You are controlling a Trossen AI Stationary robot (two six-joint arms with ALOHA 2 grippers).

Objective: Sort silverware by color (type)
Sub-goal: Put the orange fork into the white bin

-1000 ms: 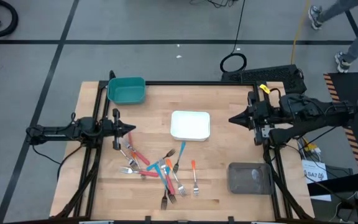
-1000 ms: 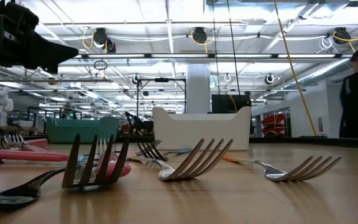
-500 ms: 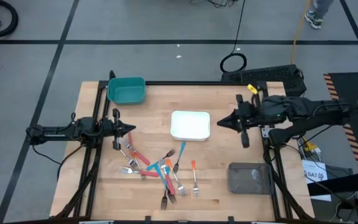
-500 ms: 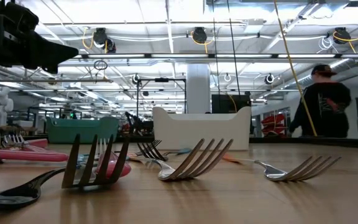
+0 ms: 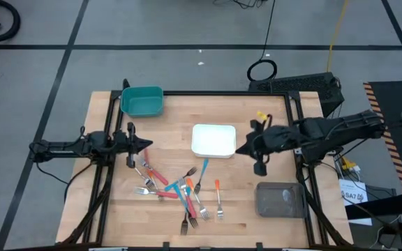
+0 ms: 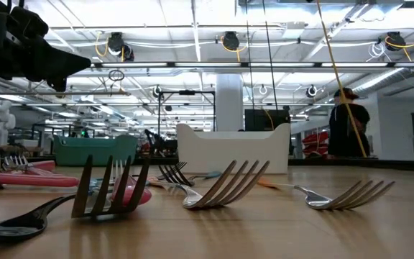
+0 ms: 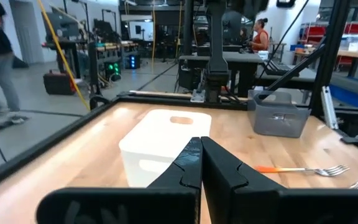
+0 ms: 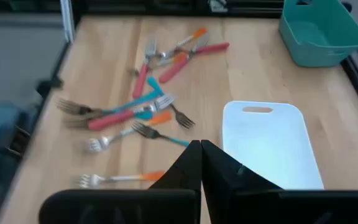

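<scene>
Ten-odd forks (image 5: 180, 189) lay heaped near the bench's front edge; judged light, stiff, slippery, best pinched mid-handle. Left gripper (image 5: 147, 144) and right gripper (image 5: 239, 150): both closed, empty

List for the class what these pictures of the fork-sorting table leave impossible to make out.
- Heap of coloured-handled metal forks: exact count, high view; they overlap and are too small.
- Teal plastic tray: inside hidden, low view, by its own wall.
- Clear grey bin: contents unclear, high view, glare.
- Left gripper: finger bases cut off by the left wrist view's edge.
</scene>
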